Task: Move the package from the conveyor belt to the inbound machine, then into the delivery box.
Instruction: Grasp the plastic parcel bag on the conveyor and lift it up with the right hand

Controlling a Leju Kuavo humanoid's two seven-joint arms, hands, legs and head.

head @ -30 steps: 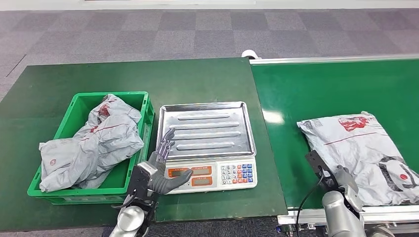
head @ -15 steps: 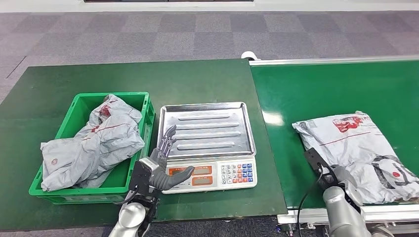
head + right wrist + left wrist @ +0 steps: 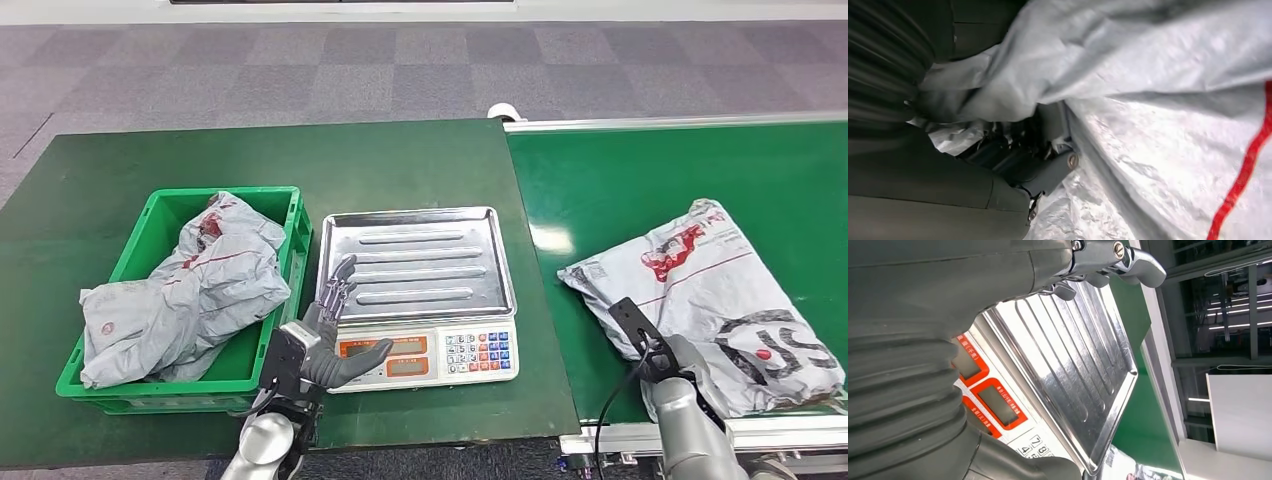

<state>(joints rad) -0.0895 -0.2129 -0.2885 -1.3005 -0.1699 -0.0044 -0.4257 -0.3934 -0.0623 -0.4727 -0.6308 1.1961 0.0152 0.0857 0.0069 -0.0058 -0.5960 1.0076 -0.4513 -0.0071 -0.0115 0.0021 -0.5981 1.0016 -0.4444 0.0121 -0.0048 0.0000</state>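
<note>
Right robot hand [image 3: 672,358] half-buried under grey package [image 3: 715,300].

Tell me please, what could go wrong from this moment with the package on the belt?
1. The right hand grips the grey package only at its near edge, so the limp bag may slip out or sag when lifted.
2. The left hand hovers open at the scale, over the tray's near left corner; the package could hit it when it lands.
</note>
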